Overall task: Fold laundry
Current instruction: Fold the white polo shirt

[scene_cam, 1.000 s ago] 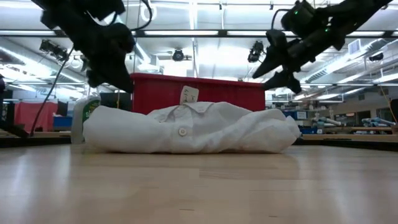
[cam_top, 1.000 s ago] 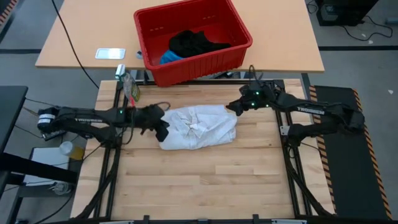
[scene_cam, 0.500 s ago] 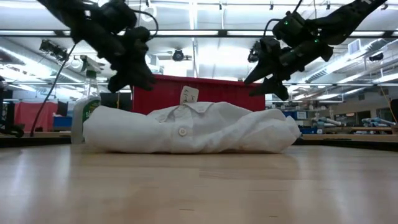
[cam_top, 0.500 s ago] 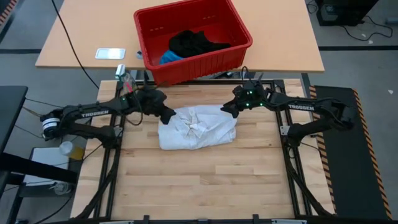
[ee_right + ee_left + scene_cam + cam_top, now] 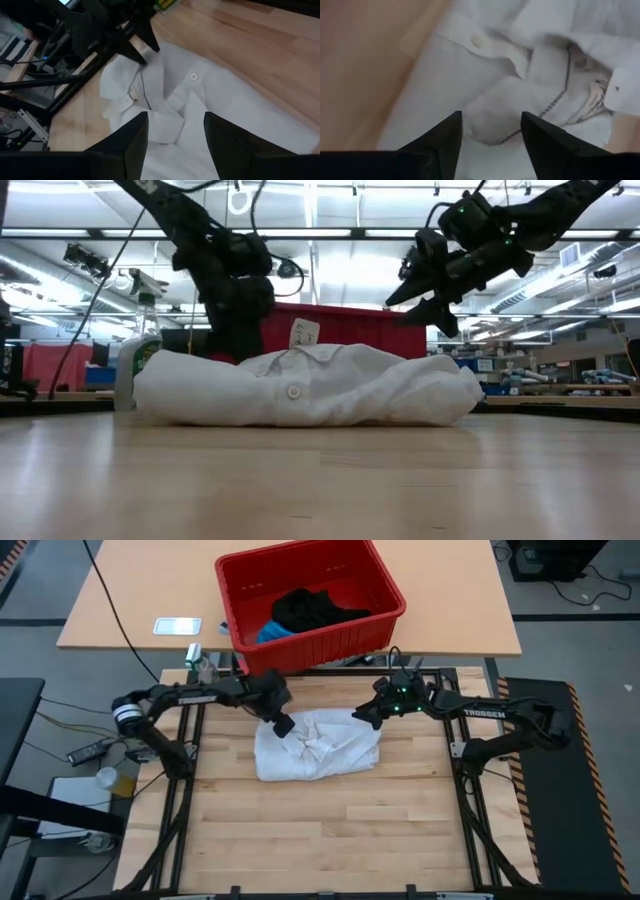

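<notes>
A crumpled white shirt (image 5: 320, 745) lies bunched in the middle of the wooden table; its collar and a button (image 5: 477, 41) face up. My left gripper (image 5: 283, 726) hangs open over the shirt's far left part, pointing steeply down, its fingers on either side of a fold near the collar (image 5: 491, 132). My right gripper (image 5: 360, 717) is open above the shirt's far right corner, clear of it (image 5: 420, 290). A black garment (image 5: 310, 608) and a blue one (image 5: 272, 632) lie in the red basket (image 5: 385, 615). My left gripper's open fingers (image 5: 452, 135) stand right at the white shirt's far left part, beside the collar. I cannot tell whether they touch the cloth.
The red basket stands on a second table beyond the far edge. A green spray bottle (image 5: 205, 670) is at the table's far left corner, also seen in the low view (image 5: 140, 365). Bare wood lies on the near half of the table (image 5: 320, 830).
My left gripper has swung from the shirt's left end toward the far edge and rightward, settling over the shirt's far left part, and has opened. My right gripper has edged slightly toward the shirt. The shirt has kept still.
</notes>
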